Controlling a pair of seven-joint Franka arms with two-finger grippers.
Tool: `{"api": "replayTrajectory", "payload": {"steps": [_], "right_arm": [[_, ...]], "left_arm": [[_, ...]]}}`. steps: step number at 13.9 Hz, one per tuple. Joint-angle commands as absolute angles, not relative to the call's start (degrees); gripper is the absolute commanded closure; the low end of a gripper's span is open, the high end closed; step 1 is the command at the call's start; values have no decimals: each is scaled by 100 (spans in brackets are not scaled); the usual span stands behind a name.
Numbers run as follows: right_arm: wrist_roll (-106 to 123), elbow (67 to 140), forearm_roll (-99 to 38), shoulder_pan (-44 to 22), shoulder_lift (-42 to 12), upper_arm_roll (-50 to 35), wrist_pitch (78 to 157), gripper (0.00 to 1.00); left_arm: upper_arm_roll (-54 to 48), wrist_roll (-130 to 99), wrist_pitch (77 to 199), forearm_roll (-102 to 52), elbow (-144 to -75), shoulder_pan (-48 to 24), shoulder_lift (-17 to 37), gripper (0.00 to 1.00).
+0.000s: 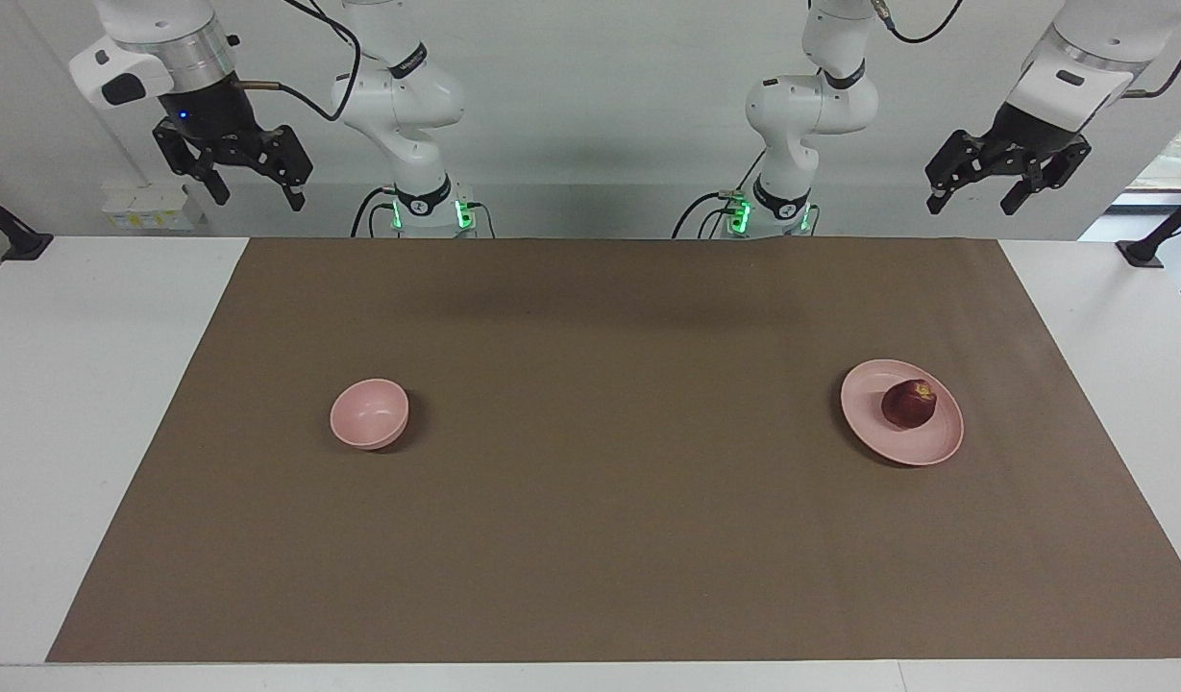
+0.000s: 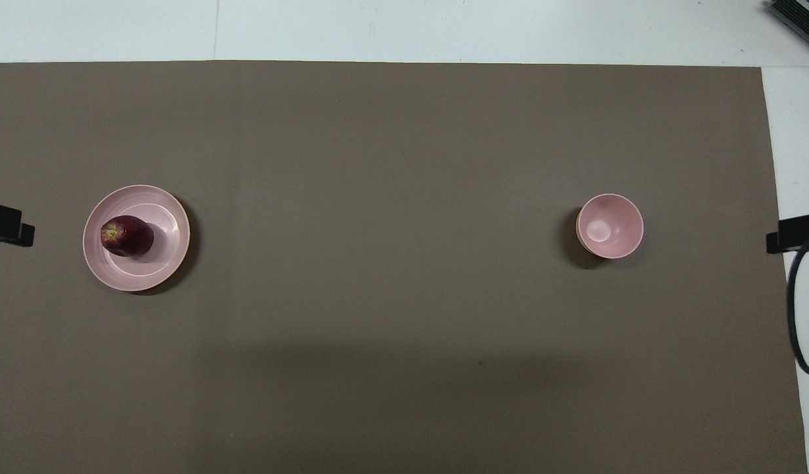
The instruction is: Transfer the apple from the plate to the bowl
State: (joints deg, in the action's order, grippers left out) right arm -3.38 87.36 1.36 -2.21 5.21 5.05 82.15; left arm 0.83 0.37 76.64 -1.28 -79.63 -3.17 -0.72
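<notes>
The dark red apple lies on the pale pink plate, toward the left arm's end of the table. The small, pale pink bowl stands empty toward the right arm's end, about as far from the robots as the plate. My left gripper hangs open and empty, high above the table edge at its own end. My right gripper hangs open and empty, high at its own end. Both arms wait, well apart from the objects.
A brown mat covers most of the white table; plate and bowl both stand on it. Black cables hang by the right arm. Black clamps sit at the table's corners nearest the robots.
</notes>
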Motion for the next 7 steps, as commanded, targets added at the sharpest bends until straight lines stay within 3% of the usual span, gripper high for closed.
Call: {"api": "replayTrajectory", "payload": {"steps": [1,7], "right_arm": [[-325,8763,35,-228,545,519,8191,0],[-325,8763,35,-220,545,519,8191,0]], "left_arm": [[44,35,7682,-97,-8208,-272,-272,0],[9,-9,7717,-149,-8191,-317,-264,0]]}}
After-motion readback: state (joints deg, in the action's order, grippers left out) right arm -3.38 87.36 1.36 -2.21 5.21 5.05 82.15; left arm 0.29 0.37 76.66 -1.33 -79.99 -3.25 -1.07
